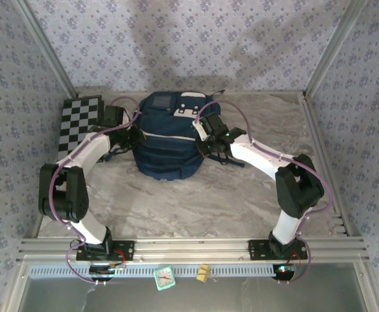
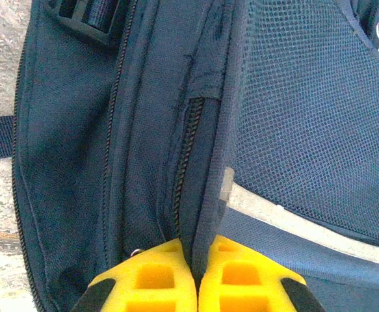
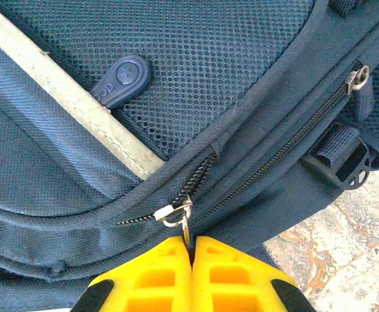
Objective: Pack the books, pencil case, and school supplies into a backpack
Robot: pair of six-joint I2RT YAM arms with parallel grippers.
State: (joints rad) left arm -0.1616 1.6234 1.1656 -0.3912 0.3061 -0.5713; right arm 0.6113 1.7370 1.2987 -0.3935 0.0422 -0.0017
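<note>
As left end effector point(image 2: 196, 263) pinches backpack point(image 1: 166, 146) seam, right one point(image 3: 190, 250) zipper pull point(image 3: 184, 221), checkerboard point(image 1: 78, 123) nearby

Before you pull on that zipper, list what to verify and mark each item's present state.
1. Grip of right fingers on the zipper pull, shut on its ring: ok.
2. Grip of left fingers, shut on a fold of the backpack beside a zipper: ok.
3. Backpack resting on the table between both arms: ok.
4. Teeth ahead of the zipper pull free of snagged fabric: cannot tell.
5. How far the compartment is open: cannot tell.
</note>
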